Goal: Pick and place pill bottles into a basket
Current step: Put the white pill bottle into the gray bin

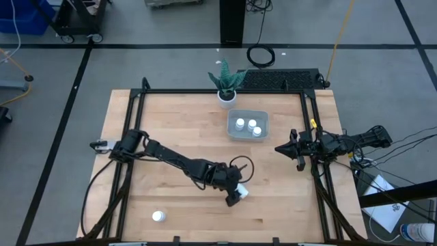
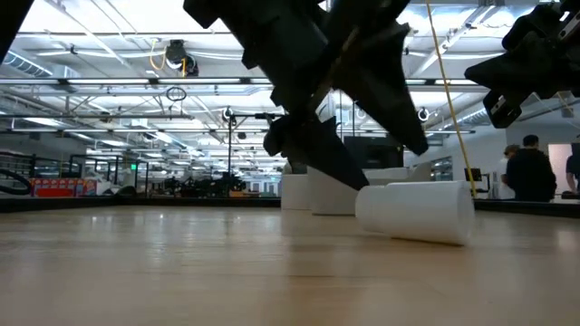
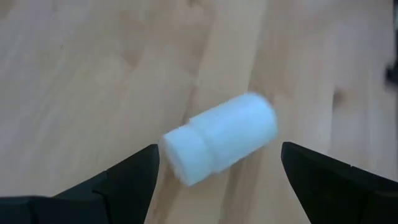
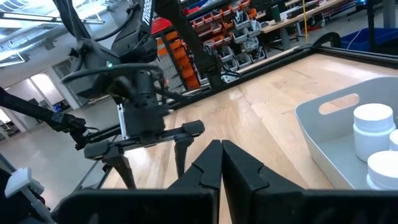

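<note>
A white pill bottle (image 3: pixel 221 146) lies on its side on the wooden table, near the middle of the near half; it also shows in the high view (image 1: pixel 242 193) and the low view (image 2: pixel 417 211). My left gripper (image 3: pixel 219 151) is open, one finger on either side of this bottle with a gap at each. Another bottle (image 1: pixel 158 216) stands near the front left. The pale basket (image 1: pixel 232 130) sits at the far middle and holds three bottles (image 1: pixel 250 126). My right gripper (image 1: pixel 281 147) is shut and empty, to the right of the basket.
A white plant pot with green leaves (image 1: pixel 226 96) stands just behind the basket. Black frame rails (image 1: pixel 311 137) run along the table's left, right and far sides. Bare wood lies between the lying bottle and the basket. A person (image 2: pixel 530 172) stands in the room beyond.
</note>
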`<action>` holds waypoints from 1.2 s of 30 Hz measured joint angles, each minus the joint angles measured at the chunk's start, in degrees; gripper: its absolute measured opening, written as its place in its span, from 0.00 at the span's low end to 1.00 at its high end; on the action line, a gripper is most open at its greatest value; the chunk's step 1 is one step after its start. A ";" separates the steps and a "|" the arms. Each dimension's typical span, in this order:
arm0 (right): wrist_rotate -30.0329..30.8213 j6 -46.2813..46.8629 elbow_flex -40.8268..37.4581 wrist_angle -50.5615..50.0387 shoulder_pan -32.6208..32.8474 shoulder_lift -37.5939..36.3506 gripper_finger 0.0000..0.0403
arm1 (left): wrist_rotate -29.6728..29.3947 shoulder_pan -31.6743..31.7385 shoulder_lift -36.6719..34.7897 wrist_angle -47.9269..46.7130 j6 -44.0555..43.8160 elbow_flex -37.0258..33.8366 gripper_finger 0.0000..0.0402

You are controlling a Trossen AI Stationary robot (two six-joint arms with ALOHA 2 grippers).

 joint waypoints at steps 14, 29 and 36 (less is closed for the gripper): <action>0.00 0.00 0.00 0.01 0.01 0.00 0.01 | 1.58 -1.22 0.00 -8.74 -14.72 -0.02 0.86; 0.00 0.00 0.00 -0.02 0.01 0.02 0.01 | 2.82 1.13 -0.81 -19.22 -37.31 -0.02 0.81; 0.00 0.00 0.00 -0.04 0.01 0.07 0.01 | 5.85 1.25 -3.92 -8.32 -45.47 -0.04 0.72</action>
